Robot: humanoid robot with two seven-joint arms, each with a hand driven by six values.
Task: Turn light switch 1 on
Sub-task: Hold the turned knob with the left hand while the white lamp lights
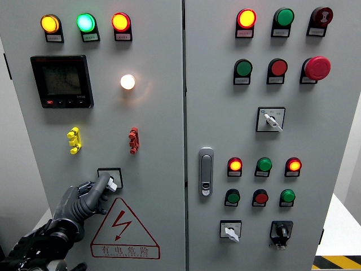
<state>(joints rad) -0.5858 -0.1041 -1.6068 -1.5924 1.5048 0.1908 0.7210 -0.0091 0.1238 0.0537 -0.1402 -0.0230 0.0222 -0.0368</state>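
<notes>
Grey painted steel cabinet door (158, 113); low on its left half sits the square-framed rotary switch (110, 178) (white knob). Black jointed left hand (90, 197) has its fingers curled, fingertips pinching the knob.

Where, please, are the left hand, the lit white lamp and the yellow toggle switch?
left hand (84, 200), head view, on its knuckles.
lit white lamp (127, 82), head view, on its glowing dome.
yellow toggle switch (74, 140), head view, on its body.
</notes>
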